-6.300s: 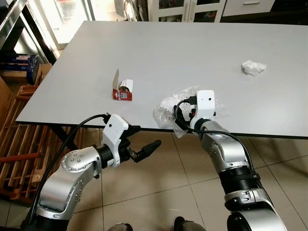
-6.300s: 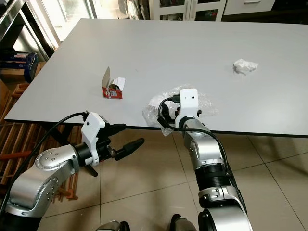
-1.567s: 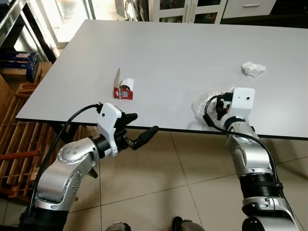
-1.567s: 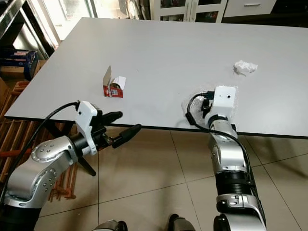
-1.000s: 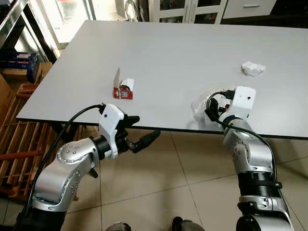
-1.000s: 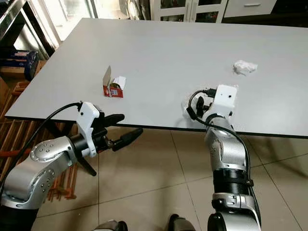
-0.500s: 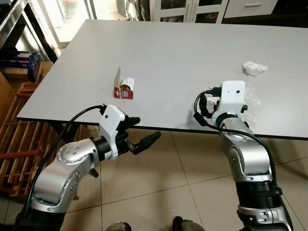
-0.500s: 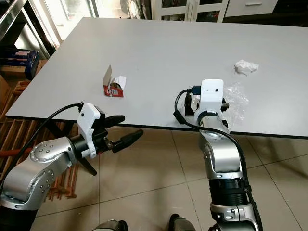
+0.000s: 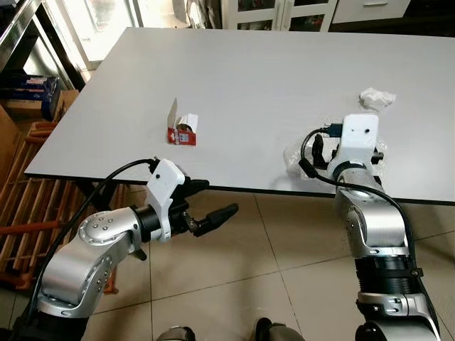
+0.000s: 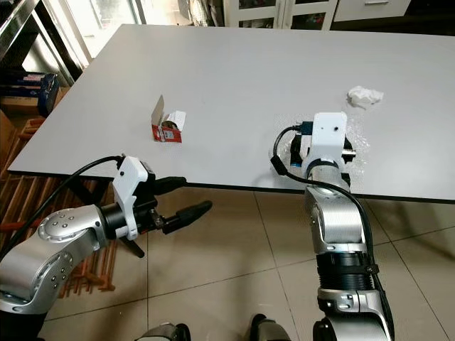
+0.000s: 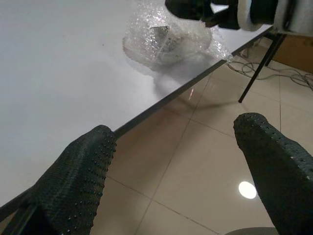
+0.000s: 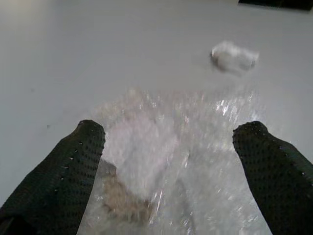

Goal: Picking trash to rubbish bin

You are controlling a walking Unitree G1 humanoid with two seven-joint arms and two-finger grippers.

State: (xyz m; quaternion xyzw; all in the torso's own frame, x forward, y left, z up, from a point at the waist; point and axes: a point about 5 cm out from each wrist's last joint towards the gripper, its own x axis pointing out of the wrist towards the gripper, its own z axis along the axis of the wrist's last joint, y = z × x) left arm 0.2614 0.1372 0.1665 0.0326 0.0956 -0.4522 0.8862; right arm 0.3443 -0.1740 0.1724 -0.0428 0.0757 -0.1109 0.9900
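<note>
A crumpled sheet of clear plastic wrap lies at the near edge of the grey table, right of centre. My right gripper is over it, open, one finger on each side of the plastic. Left of centre on the table stands a small red and white carton with its flap up. A crumpled white paper ball sits at the far right. My left gripper hangs open in front of the table's front edge, over the floor, with nothing in it.
Beige floor tiles lie in front of the table. A wooden rack stands on the left beside the table's dark legs. White cabinets line the back wall. A cable lies on the floor.
My right gripper has shifted a little to the right along the table edge, still over the plastic wrap. The left gripper has stayed about where it was, in front of the edge.
</note>
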